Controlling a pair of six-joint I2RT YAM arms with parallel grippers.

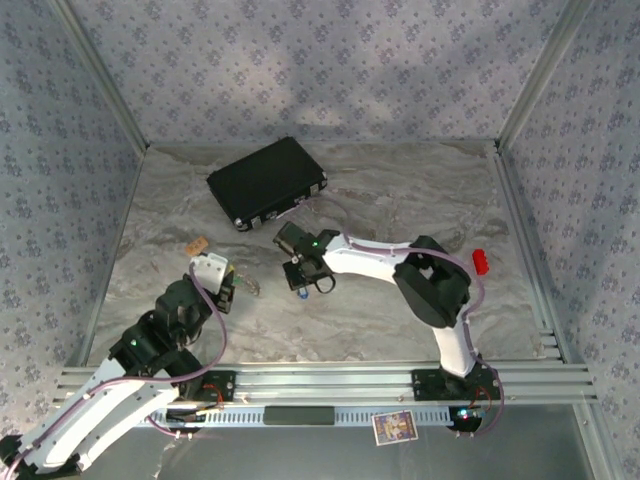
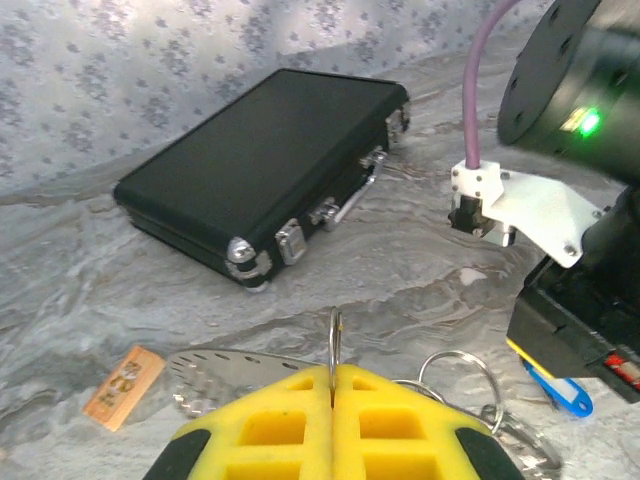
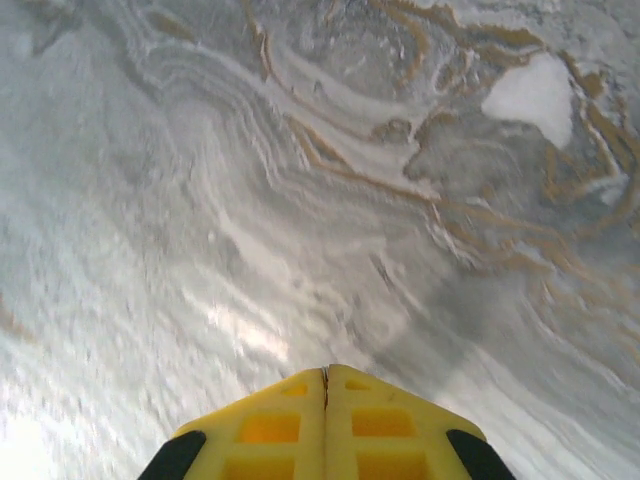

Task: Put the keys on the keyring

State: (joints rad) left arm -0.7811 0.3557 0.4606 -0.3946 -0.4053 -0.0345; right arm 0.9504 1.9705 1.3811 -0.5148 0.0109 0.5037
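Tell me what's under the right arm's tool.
A blue-tagged key pokes out beneath the right tool, beside thin wire rings on the table. The key's other end is covered by the tool's black body.

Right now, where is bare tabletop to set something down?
Bare: right of the black case toward the right wall; the near strip by the rail. Crowded: centre, where left tool and right tool meet beside the keys.

Yellow right tool point(image 3: 324, 375) pressed together, above marbled grey table point(image 3: 300, 200)
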